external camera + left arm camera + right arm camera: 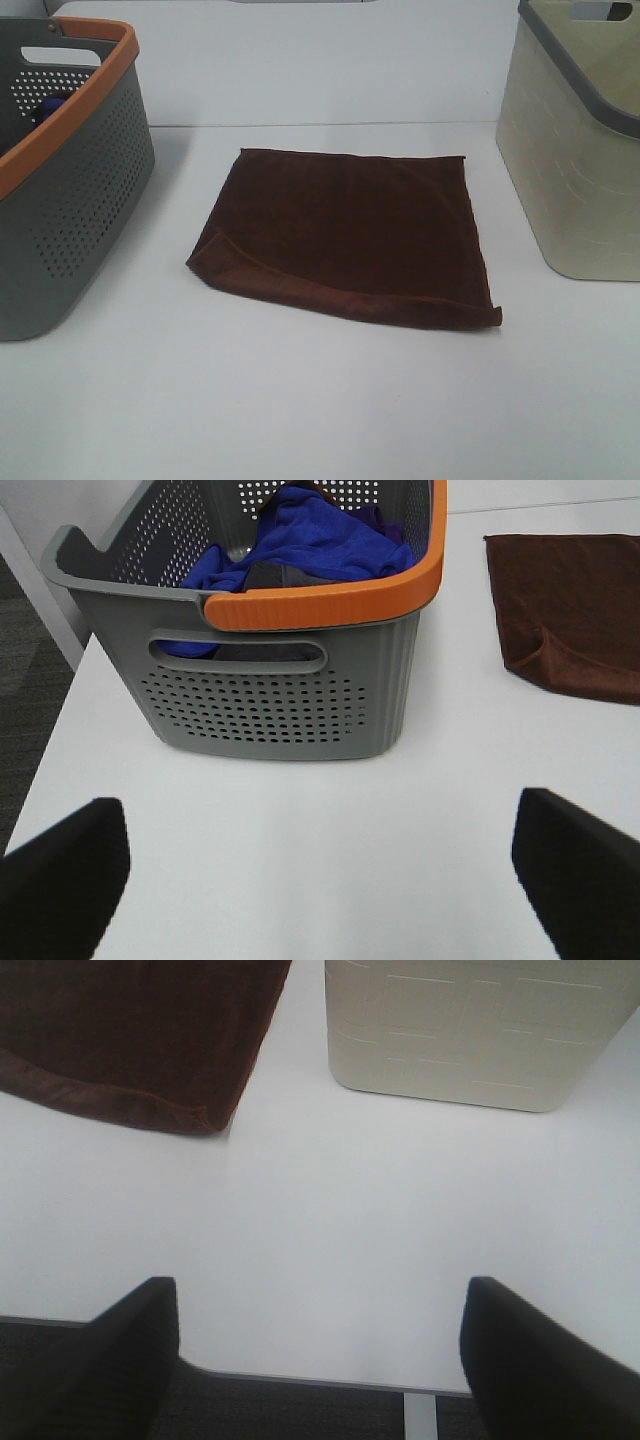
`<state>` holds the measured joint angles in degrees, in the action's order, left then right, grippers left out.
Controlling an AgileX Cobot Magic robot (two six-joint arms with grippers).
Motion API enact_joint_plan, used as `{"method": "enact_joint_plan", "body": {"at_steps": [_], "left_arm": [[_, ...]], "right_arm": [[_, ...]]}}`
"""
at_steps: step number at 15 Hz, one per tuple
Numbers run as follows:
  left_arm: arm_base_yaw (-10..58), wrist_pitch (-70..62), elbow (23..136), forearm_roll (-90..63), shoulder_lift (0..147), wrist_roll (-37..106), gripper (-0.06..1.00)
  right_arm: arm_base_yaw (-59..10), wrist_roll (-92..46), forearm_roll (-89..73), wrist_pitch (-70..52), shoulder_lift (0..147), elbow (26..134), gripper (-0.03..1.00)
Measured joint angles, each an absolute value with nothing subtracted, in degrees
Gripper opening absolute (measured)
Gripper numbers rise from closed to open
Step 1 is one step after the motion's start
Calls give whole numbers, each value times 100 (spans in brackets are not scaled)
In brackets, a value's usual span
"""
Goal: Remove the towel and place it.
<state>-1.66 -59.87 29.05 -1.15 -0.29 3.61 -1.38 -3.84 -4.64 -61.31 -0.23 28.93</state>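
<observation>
A dark brown folded towel point(350, 232) lies flat on the white table between two baskets. It also shows in the left wrist view point(575, 610) and in the right wrist view point(130, 1035). My left gripper point(320, 880) is open and empty over the table's front left, facing the grey basket. My right gripper point(320, 1360) is open and empty above the table's front edge, short of the towel's near right corner. Neither gripper shows in the exterior high view.
A grey perforated basket with an orange rim point(60, 170) stands at the left; it holds blue and grey cloths point(310, 540). A cream basket with a grey rim point(575, 150) stands at the right, also in the right wrist view point(470, 1030). The table's front edge point(300, 1380) is close.
</observation>
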Motion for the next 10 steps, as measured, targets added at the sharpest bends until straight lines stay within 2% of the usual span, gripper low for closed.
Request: {"method": "enact_joint_plan", "body": {"at_steps": [10], "left_arm": [[-166,-5987,2905,-115,-29,361,99]], "right_arm": [[-138,-378,-464,-6068,-23,2893,77]]}}
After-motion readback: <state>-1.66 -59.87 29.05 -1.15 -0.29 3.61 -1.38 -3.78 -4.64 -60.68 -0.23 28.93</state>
